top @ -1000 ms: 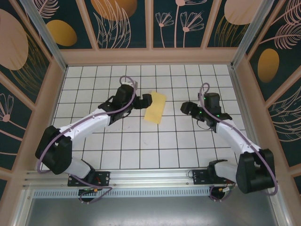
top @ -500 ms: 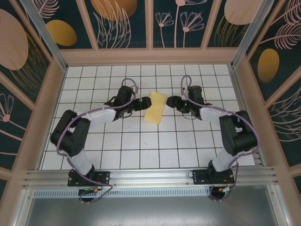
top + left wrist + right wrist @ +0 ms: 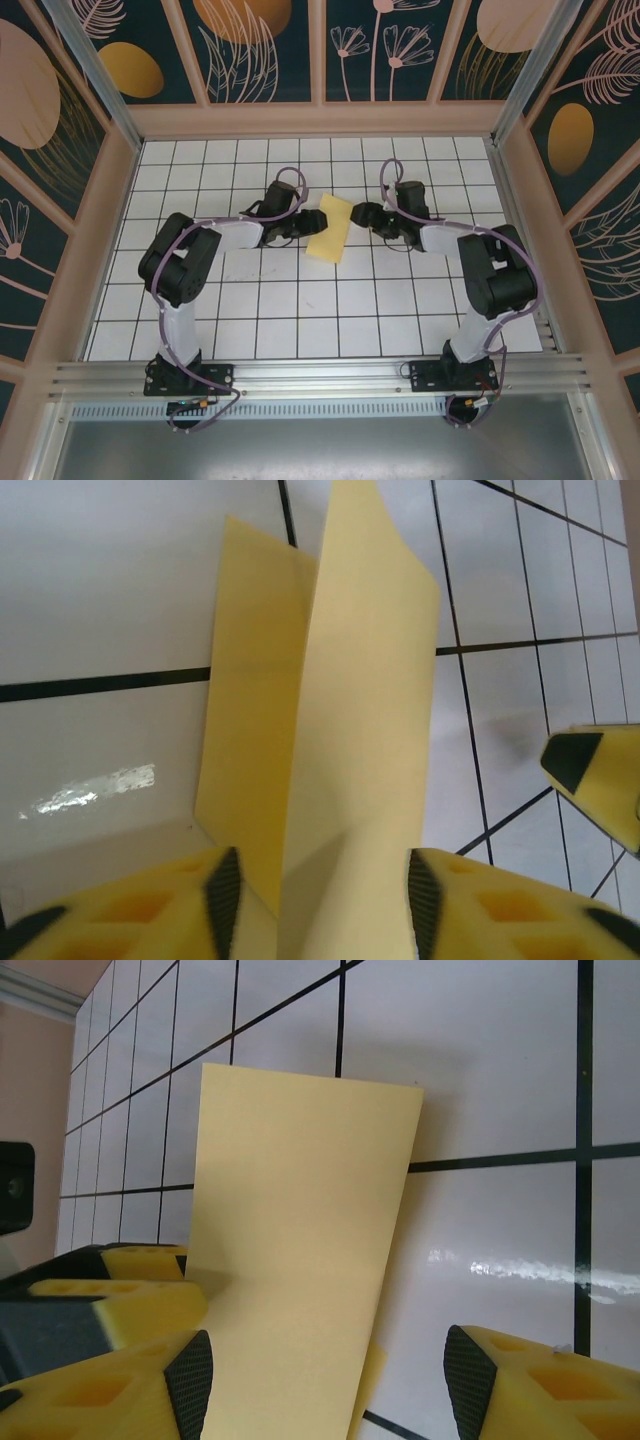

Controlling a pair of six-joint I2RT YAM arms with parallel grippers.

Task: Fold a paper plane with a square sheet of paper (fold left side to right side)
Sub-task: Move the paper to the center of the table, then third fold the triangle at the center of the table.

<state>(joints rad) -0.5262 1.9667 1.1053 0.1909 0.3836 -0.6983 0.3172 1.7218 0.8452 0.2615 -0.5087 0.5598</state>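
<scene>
Two yellow fingers (image 3: 150,915) of your left gripper (image 3: 318,885) stand apart, with the near end of the paper (image 3: 365,710) running up between them. Nothing is pinched yet, as far as the wrist view shows. Your right gripper (image 3: 330,1360) is spread wider, its fingers on either side of the paper's opposite edge, and it is not clamped either.

A second ago the right arm hung well off to the right, and the left jaws were at their widest beside the paper. Since then the right arm has swung in to the paper's right edge. The left gripper has kept to the left edge while its jaws have narrowed markedly. The paper itself has barely shifted.

For the task, I read that as the approach ending and the grasp beginning. The left side looks about to be taken so it can be carried over to the right, with your right gripper placed to steady the other edge.

The paper lies about mid-table (image 3: 300,300) between the two grippers. It is a slim rectangle in two layers, the top one lifting off the lower, and it is not yet a plane.

No box, tray or bin takes part; the paper rests straight on the white tiles.
</scene>
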